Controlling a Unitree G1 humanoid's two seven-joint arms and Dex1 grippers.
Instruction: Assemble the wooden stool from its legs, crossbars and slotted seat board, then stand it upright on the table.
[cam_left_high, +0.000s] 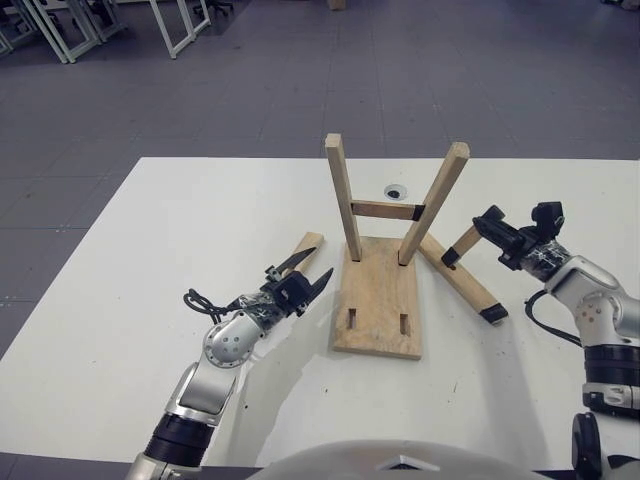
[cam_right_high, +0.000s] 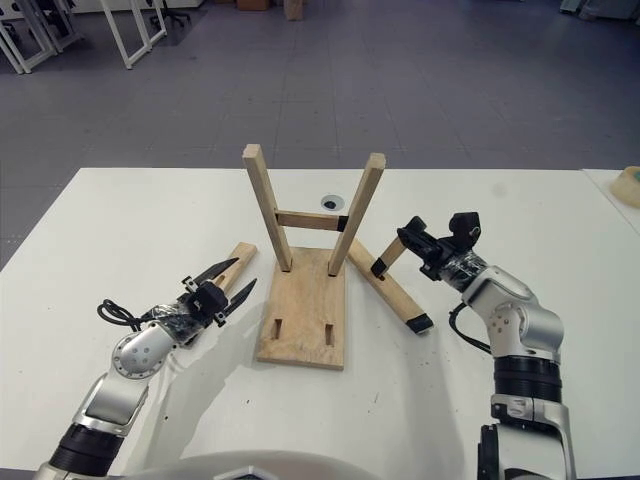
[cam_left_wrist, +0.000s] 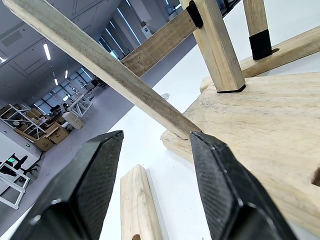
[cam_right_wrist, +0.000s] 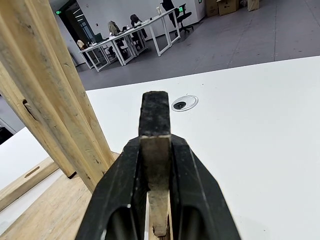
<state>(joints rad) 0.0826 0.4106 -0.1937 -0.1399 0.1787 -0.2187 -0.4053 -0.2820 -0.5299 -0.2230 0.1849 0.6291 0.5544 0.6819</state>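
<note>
Where the white desk (cam_left_high: 130, 300) ends, a grey floor (cam_left_high: 300, 80) with other tables (cam_left_high: 60, 25) is seen. The seat board (cam_left_high: 380, 300) is laid flat between the pincers, its long axis running away from the robot. Two legs (cam_left_high: 342, 195) are stood up from its far end, joined by a crossbar (cam_left_high: 383, 210). The left pincer (cam_left_high: 315, 265) is held open, with a loose leg (cam_left_high: 312, 242) just beyond its tips, pointing away. The right pincer (cam_left_high: 482, 226) is clamped on a short crossbar (cam_left_high: 463, 243), slanted down to a lying leg (cam_left_high: 470, 285).

The left gripper (cam_left_high: 322, 260) is hiding the near end of the loose leg (cam_left_high: 310, 243) lying at 10 o'clock of the seat board (cam_left_high: 380, 300).
</note>
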